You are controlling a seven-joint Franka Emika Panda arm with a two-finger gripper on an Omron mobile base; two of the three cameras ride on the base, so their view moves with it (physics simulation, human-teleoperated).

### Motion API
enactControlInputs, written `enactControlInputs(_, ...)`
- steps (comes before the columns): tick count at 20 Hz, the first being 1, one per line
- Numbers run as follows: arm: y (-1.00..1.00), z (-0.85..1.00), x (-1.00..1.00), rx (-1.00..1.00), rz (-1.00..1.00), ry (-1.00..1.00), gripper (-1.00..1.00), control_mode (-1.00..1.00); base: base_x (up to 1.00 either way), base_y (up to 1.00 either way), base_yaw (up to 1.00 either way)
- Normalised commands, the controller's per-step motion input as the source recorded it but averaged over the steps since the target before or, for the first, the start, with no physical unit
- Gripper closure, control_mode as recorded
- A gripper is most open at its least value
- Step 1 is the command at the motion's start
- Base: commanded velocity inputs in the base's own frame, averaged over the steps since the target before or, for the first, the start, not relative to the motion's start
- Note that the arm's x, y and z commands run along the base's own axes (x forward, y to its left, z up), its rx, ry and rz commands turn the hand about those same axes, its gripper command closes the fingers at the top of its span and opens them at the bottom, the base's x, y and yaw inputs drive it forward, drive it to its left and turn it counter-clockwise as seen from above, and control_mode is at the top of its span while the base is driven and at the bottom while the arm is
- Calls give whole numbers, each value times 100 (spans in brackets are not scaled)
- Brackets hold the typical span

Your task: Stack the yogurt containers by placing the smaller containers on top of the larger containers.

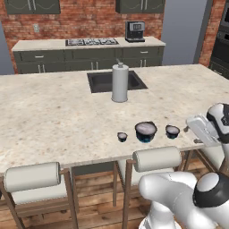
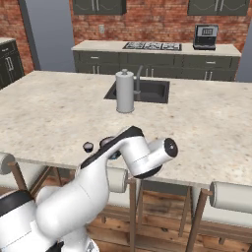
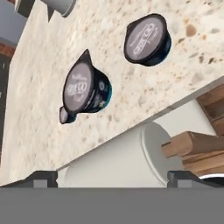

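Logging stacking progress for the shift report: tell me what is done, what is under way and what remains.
Done: nothing stacked yet. The tiny dark cup with a pale top, the widest dark cup with a blue base and pale lid and the mid-sized dark cup with a pale top stand apart in a row near the speckled stone counter edge. In hand: nothing; the two-finger gripper is open off the counter's edge. Left: both smaller cups.

Flat, even rendered light fills all three views, with no clear source direction. The countertop (image 1: 58, 112) reads bright and evenly lit, without glare. No shadows show under the grey cylinder (image 1: 120, 82) or the cups at lower center of the left base view. Resolution is low: edges look jagged, and the lid print in the hand view is blurred.
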Motion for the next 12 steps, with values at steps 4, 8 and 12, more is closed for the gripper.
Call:
enactControlInputs(4, -16, -10, 27, 8, 0, 2, -100, -100, 0, 0, 0)
enactControlInputs(8, -24, -8, 21, 11, 0, 0, -100, -100, 0, 0, 0)
enactControlInputs(12, -10, -17, 27, 7, 0, 0, -100, -100, 0, 0, 0)
